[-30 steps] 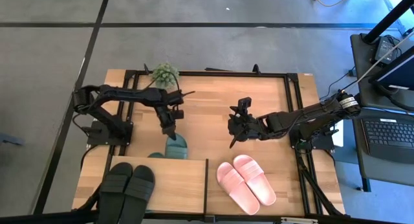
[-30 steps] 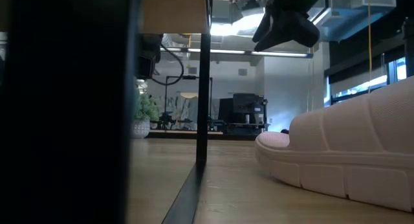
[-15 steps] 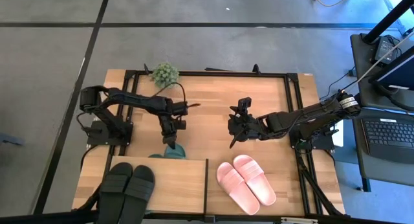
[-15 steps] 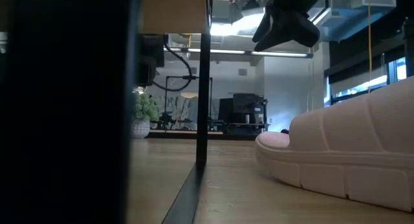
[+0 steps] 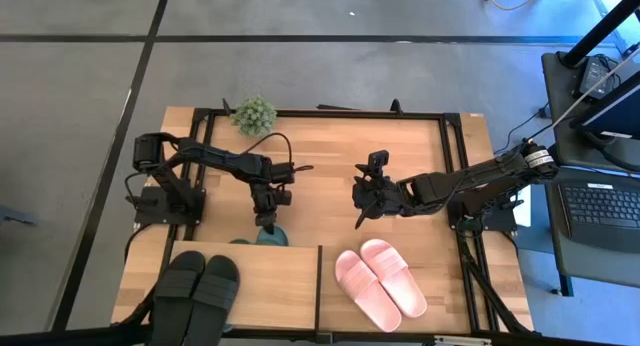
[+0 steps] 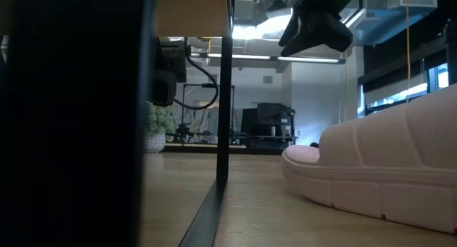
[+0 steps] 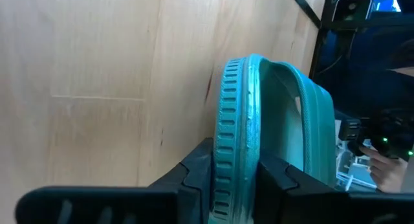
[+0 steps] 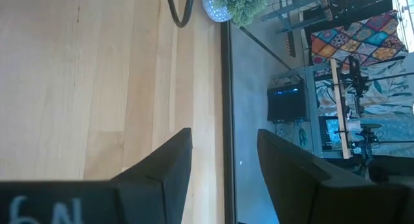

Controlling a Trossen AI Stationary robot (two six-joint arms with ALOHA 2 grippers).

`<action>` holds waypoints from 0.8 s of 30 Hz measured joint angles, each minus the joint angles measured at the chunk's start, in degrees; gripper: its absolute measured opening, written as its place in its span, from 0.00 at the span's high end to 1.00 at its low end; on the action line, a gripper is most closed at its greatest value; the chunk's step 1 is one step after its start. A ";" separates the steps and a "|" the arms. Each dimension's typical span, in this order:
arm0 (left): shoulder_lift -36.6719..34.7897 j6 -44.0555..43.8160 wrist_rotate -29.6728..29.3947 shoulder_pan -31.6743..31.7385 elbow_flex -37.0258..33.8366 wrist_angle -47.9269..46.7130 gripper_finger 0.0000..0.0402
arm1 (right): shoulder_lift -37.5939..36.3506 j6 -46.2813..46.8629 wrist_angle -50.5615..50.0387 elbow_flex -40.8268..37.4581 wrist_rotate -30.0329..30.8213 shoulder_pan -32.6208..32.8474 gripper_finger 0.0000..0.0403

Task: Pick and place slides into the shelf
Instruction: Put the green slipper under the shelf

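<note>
Left claw (image 7: 236,179) grips my dark green slide (image 7: 259,133) by its sole edge, fingers either side, its long axis running straight ahead from the claw toward the shelf (image 5: 270,276) edge just beyond. Right claw (image 5: 366,198) hangs open over the bench (image 5: 330,156), farther off; the pink slides (image 5: 380,281) lie below it.

Bare tabletop (image 5: 330,176) between both arms

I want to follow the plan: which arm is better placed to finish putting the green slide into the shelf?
The left: its pincer grips the green slide at the shelf. The right pincer hovers apart, empty.
</note>
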 joint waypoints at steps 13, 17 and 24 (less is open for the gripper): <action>0.00 -1.10 -3.43 0.00 -0.02 -0.17 0.82 | 0.00 0.17 -0.02 0.00 0.00 0.01 0.56; 0.00 -1.53 -3.69 0.02 -0.02 -0.17 0.77 | 0.00 0.17 -0.02 0.00 0.00 0.01 0.56; -0.02 -1.51 -4.17 0.28 -0.02 -0.13 0.58 | 0.00 0.17 0.00 0.00 0.00 0.02 0.56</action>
